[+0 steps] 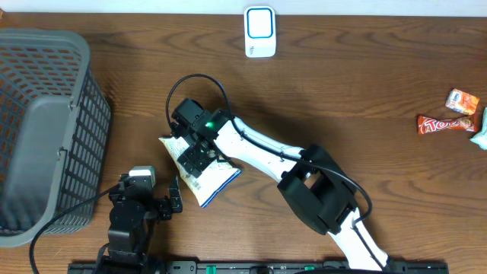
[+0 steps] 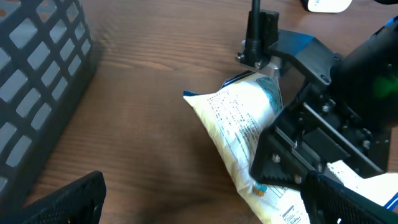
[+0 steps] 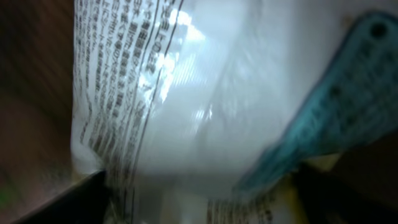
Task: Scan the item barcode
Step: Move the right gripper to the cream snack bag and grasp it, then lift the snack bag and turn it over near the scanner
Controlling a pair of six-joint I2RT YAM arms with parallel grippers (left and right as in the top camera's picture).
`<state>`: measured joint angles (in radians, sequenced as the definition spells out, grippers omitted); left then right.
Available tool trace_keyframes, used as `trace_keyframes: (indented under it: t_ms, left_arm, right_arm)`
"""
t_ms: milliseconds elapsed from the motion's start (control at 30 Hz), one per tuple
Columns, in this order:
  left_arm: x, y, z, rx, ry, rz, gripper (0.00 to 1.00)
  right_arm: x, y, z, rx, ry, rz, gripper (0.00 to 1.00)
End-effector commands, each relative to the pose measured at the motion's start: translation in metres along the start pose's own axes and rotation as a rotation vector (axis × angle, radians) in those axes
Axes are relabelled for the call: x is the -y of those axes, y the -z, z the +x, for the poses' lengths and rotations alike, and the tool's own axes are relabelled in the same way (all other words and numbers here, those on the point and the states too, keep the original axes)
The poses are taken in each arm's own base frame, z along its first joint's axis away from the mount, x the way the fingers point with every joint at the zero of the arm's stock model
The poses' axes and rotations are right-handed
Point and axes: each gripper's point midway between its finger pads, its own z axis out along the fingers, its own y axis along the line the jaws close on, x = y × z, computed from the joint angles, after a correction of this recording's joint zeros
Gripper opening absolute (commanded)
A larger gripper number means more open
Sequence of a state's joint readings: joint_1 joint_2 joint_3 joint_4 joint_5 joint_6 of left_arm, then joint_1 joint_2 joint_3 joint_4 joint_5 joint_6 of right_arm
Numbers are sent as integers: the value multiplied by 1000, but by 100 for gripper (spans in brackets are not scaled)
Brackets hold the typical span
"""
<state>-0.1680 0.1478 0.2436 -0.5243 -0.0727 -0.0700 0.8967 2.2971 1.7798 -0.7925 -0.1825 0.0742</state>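
1. Position of the item. The packet [image 1: 211, 181] lay flat on the table [image 1: 342, 91], left of centre and toward the near edge. The scanner [image 1: 259, 31] stood well apart from it at the far edge. The basket [image 1: 46, 122] stood at the left side.

2. Axis. The packet's long axis ran on a diagonal. Its far end pointed toward the basket side and its near end toward the front edge of the table. Printed text faced up, as seen from my left wrist.

3. Right arm. My right gripper [image 1: 194, 160] was directly over the packet, above its far half. This arm was the nearer of the two. From my right wrist, the white film [image 3: 205, 93] filled the space between my fingers, which stood apart on either side of it. I could not tell whether the pads pressed the film or only straddled it.

4. Left arm. My left gripper [image 1: 173, 199] hung just beside the packet's near left edge, jaws spread wide and holding nothing.

5. Judgement. The coming move depended on my right jaws closing across the packet's short dimension, not along the diagonal.
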Motion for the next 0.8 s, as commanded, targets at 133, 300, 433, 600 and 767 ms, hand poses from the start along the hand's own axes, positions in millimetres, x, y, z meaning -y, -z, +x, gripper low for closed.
trace_keyframes:
  t_ms: [133,300,433,600,767]
  left_arm:
    - [2,3,-7,20,-13,10,99]
    - [2,3,-7,20,-13,10,99]
    - [2,3,-7,20,-13,10,99]
    - [2,3,-7,20,-13,10,99]
    - [2,3,-7,20,-13,10,99]
  right_arm:
    - [37,-42,37,-132,-195,68,1]
    - [28,-18,37,-183,-323,-192,1]
    - [20,36,30,-235,-504,-543,1]
    - [35,99,35,-322,-786,-848,1]
    - [48,145,46,-448,-1074,-1016,2]
